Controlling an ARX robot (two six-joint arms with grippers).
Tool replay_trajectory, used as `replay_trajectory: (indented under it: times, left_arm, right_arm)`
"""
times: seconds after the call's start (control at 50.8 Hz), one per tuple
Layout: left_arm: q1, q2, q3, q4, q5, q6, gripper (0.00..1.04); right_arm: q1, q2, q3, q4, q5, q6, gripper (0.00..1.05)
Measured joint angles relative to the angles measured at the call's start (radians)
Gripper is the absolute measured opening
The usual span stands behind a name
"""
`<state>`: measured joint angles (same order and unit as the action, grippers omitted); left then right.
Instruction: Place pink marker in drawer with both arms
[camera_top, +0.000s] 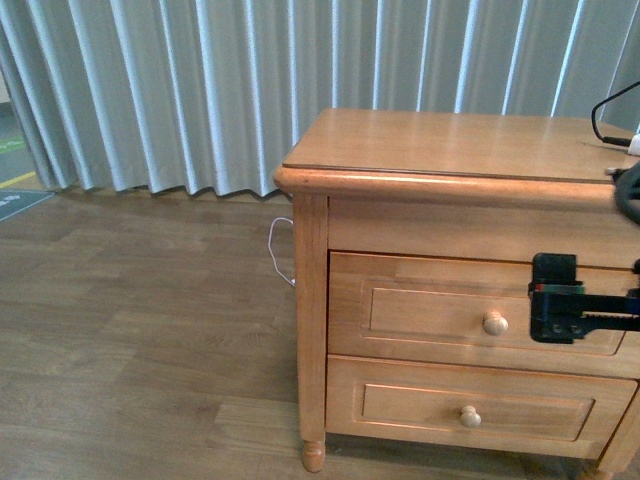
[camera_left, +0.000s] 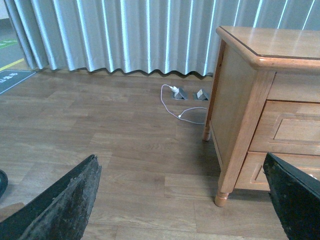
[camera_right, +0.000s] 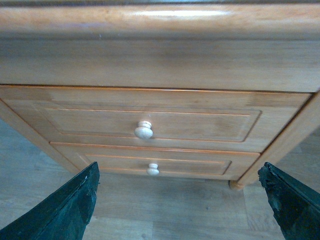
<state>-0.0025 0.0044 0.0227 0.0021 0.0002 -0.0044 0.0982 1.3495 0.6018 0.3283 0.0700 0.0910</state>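
Observation:
The pink marker is not in view in any frame. A light-brown wooden cabinet (camera_top: 450, 150) holds two shut drawers. The upper drawer (camera_top: 420, 310) has a round knob (camera_top: 495, 323), and so does the lower drawer (camera_top: 400, 405). My right gripper (camera_top: 553, 298) hangs open just right of the upper knob, in front of the drawer face. In the right wrist view its fingers (camera_right: 65, 210) stand wide apart, with the upper drawer's knob (camera_right: 143, 131) ahead of them. My left gripper (camera_left: 182, 210) is open and empty over the floor, left of the cabinet's front leg (camera_left: 221, 197).
A grey pleated curtain (camera_top: 180, 90) hangs behind the cabinet. A white cable (camera_left: 172, 107) runs from floor sockets (camera_left: 189, 93) beside the cabinet. A black cable (camera_top: 610, 120) and a white object lie on the cabinet top at the far right. Wood floor (camera_top: 140, 340) lies open to the left.

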Motion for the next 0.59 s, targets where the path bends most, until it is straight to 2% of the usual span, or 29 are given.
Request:
replay_trajectory:
  times: [0.256,0.374,0.591]
  left_arm:
    - [0.0,0.0,0.0,0.0,0.0,0.0,0.98]
    - [0.0,0.0,0.0,0.0,0.0,0.0,0.98]
    - [0.0,0.0,0.0,0.0,0.0,0.0,0.98]
  right_arm:
    - [-0.006,-0.44,-0.019,-0.391,-0.02,-0.005,0.96]
    - [-0.035,-0.595,-0.019,-0.553,0.005,0.006,0.96]
    - [-0.044,-0.655,-0.019,-0.575,0.008,0.016,0.96]
